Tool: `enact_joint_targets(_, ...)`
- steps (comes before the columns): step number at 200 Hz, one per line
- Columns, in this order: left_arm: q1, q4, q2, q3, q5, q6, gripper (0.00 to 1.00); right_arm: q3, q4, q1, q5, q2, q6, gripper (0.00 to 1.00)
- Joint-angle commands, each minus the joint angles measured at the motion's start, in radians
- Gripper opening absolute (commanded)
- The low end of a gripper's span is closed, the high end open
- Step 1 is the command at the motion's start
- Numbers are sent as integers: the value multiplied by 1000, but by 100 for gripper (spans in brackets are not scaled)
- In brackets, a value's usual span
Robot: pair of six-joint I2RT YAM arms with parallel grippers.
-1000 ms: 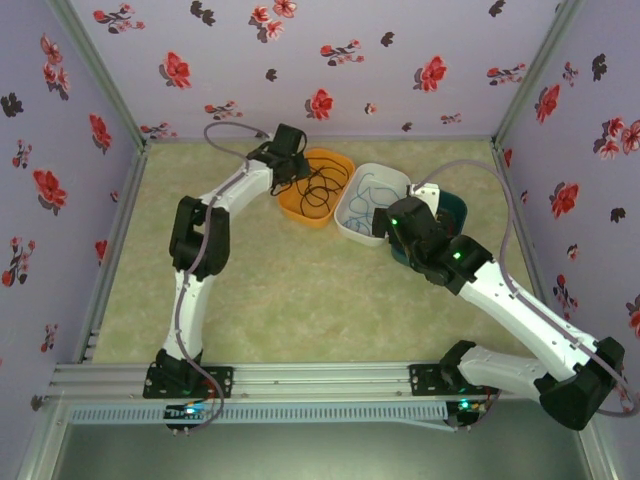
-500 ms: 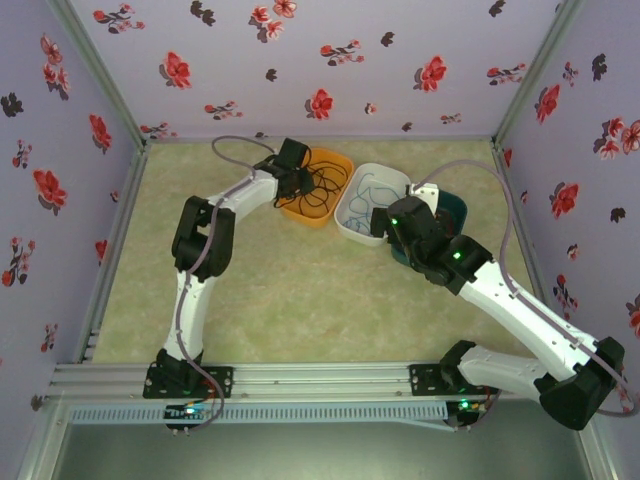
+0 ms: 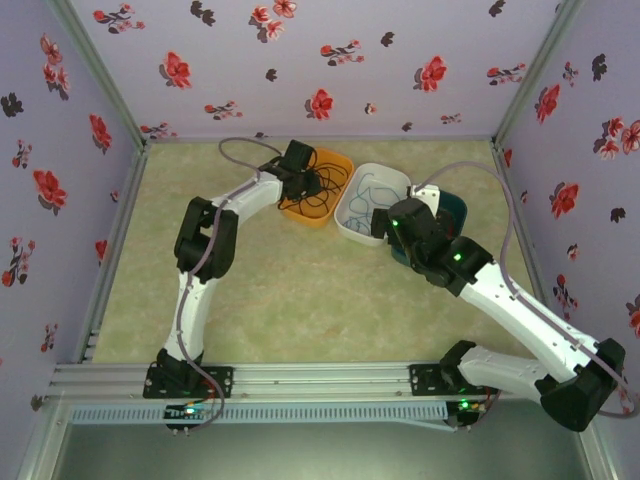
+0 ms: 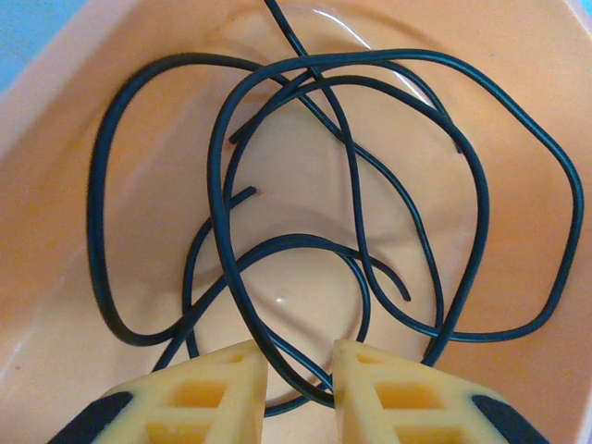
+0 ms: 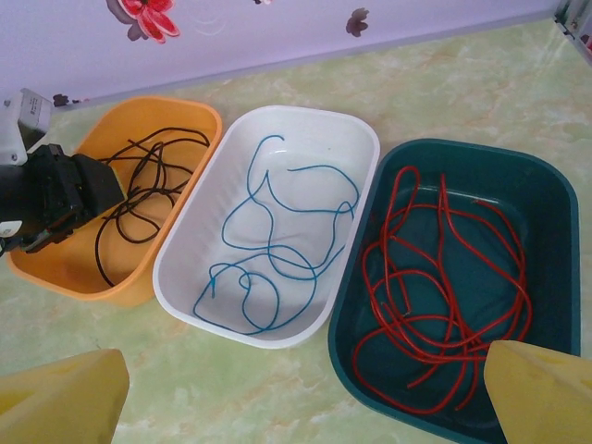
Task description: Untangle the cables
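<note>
left hand [image 4: 301,370], narrowed but not clamped, over the orange tray [image 4: 518,55]; a black cable [image 4: 215,176] loop lies between its fingers, coils running ahead. right hand [image 5: 301,393] gapes wide, farther from that tray.

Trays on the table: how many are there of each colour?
Orange tray: 1
White tray: 1
Dark teal tray: 1
Total: 3

Several black cables [image 4: 93,213], several blue cables [image 5: 277,254], several red cables [image 5: 435,305], and three trays [image 5: 217,176]
</note>
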Motion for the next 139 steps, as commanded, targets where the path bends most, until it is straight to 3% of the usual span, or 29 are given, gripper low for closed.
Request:
enact_joint_targets(1,-14,26,-29,-4,22,-19,25,-13,4,-8,19,-22,19,99)
enact_joint_targets(81,-20,121,-224,-147,33,-16,29,-14,-4,-9,39,-39,17,99)
enact_joint_targets(112,-20,180,-369,-259,25,7,48,-24,1,-9,54,-58,16,99)
enact_joint_targets(139,-20,219,-520,-390,-19,37,80,-30,-11,-9,82,-74,13,99)
